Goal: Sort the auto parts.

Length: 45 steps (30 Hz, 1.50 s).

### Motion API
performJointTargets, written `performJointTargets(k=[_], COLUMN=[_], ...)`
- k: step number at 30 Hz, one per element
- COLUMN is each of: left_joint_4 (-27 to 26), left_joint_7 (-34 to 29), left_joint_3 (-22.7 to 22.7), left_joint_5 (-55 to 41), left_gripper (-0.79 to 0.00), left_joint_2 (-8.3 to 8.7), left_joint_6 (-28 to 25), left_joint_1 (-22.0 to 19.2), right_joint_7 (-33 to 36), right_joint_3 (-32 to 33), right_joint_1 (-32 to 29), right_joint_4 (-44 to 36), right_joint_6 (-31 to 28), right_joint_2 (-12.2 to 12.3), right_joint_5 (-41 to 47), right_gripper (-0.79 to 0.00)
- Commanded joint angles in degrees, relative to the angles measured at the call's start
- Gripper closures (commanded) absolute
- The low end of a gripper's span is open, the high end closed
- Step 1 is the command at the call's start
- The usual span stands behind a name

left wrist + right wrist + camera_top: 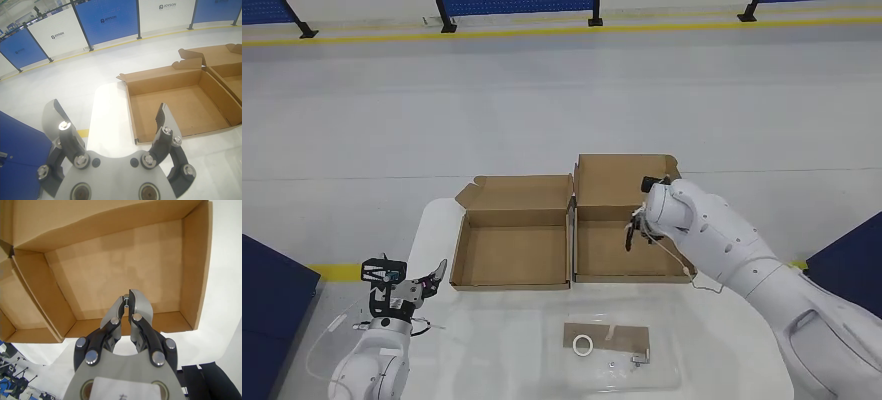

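Observation:
Two open cardboard boxes sit side by side on the white table: the left box [512,255] and the right box [627,250]. My right gripper [126,300] hangs above the right box [121,262], shut on a small silver bolt [126,302]. My left gripper [111,117] stands open with nothing in it at the table's front left, short of the left box [179,109]. A clear plastic tray [617,350] near the front edge holds a white ring [583,345], a brown card [607,338] and small metal parts [627,362].
The white table [492,340] has bare room between the left gripper and the tray. Blue and white partition panels [105,20] stand across the floor behind a yellow line [562,30].

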Motion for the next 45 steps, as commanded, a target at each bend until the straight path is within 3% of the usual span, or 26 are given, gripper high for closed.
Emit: performJointTargets(k=[1, 5, 12, 20, 33, 45], left_joint_4=[0.0, 0.0, 0.0, 0.0, 0.0, 0.0], left_joint_7=[0.0, 0.0, 0.0, 0.0, 0.0, 0.0], left_joint_3=[0.0, 0.0, 0.0, 0.0, 0.0, 0.0], left_joint_5=[0.0, 0.0, 0.0, 0.0, 0.0, 0.0], left_gripper=[-0.785, -0.785, -0.785, -0.785, -0.785, -0.785], left_joint_2=[0.0, 0.0, 0.0, 0.0, 0.0, 0.0], left_joint_6=[0.0, 0.0, 0.0, 0.0, 0.0, 0.0], left_joint_1=[0.0, 0.0, 0.0, 0.0, 0.0, 0.0], right_joint_7=[-0.3, -0.8, -0.8, -5.9, -8.9, -11.0], right_joint_3=[-0.7, -2.4, -2.4, -0.1, -1.7, -0.6], right_joint_1=[0.2, 0.8, 0.8, -0.4, 0.9, 0.1], right_joint_4=[1.8, 5.0, 5.0, 8.3, 20.3, 21.1], right_joint_6=[0.4, 0.8, 0.8, 0.6, -2.5, -3.2], right_joint_2=[-0.6, -1.8, -1.8, -2.8, -8.6, -8.6], right_joint_5=[0.4, 0.9, 0.9, 2.8, 4.2, 4.5], right_gripper=[0.0, 0.0, 0.0, 0.0, 0.0, 0.0])
